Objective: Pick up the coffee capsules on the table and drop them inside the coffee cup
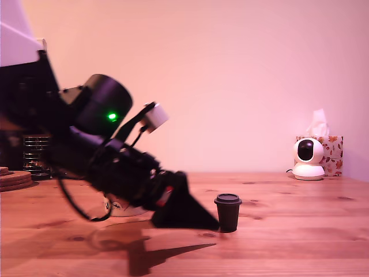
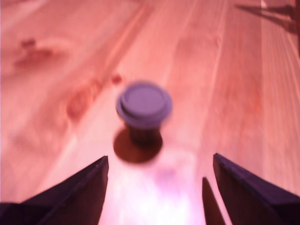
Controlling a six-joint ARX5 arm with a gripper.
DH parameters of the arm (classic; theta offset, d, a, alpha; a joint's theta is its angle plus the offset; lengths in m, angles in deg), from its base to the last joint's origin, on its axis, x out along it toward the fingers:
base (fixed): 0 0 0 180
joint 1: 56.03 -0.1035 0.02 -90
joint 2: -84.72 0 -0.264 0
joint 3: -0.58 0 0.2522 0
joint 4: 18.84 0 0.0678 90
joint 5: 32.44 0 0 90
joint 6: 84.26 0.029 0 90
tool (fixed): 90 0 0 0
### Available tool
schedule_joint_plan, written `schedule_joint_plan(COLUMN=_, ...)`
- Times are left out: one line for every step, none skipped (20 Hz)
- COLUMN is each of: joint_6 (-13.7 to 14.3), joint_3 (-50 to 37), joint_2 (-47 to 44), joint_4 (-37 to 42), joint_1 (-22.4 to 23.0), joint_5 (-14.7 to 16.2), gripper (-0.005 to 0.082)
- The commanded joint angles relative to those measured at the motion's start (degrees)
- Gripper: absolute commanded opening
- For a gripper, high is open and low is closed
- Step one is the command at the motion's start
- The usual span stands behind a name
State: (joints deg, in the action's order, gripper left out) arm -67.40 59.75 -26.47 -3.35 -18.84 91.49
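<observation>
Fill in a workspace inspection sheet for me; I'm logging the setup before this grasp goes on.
Surface: wooden table, bare in front of the arm.
Job's things: dark capsule upright, wide rim up, untouched; cup mostly hidden behind the arm.
Clutter: white camera, tissue box, metal holder, wooden coasters.
Tool: tool open, low over the table, capsule just ahead of its tips, not between them.
Cables: black cable looping under the arm.
Surroundings: plain wall.
</observation>
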Motion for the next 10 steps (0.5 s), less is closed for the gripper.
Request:
schedule_joint_plan(joint_6=0.0, joint_3=0.6, joint_2=-1.9, joint_4=0.3, joint_1=0.5, joint_5=0.0, gripper=0.0644)
schedule_joint_plan(joint_6=0.0, joint_3=1.0, joint_2=-2.5, joint_4=0.3, joint_1=0.5, joint_5=0.1, gripper=0.0644)
schedule_joint_plan(joint_6=0.0, joint_3=1.5, joint_2=-2.9, joint_4=0.3, joint_1=0.7, joint_5=0.0, gripper=0.0644)
schedule_joint_plan(joint_6=0.0, joint_3=2.1, joint_2=-3.5, joint_4=0.4, joint_1=0.8, joint_5=-0.3, gripper=0.0644)
schedule_joint_plan(joint_6=0.0, joint_3=2.7, joint_2=-3.7, joint_4=0.3, joint_1=0.8, joint_5=-0.8, gripper=0.0643)
schedule_joint_plan(joint_6=0.0, joint_3=3.3, joint_2=-4.2, joint_4=0.4, joint_1=0.9, joint_5=-1.3, gripper=0.0643)
schedule_joint_plan(joint_6=0.0, joint_3=3.8, joint_2=-4.5, joint_4=0.3, joint_1=0.9, joint_5=-1.5, gripper=0.0643)
schedule_joint_plan(joint_6=0.0, joint_3=4.5, joint_2=-4.8, joint_4=0.3, joint_1=0.9, joint_5=-1.5, gripper=0.0643)
schedule_joint_plan(joint_6=0.0, joint_3=5.0, joint_2=-5.2, joint_4=0.3, joint_1=0.9, joint_5=-1.5, gripper=0.0643)
schedule_joint_plan(joint_6=0.0, joint_3=5.5, joint_2=-5.5, joint_4=0.3, joint_1=0.9, joint_5=-1.5, gripper=0.0642)
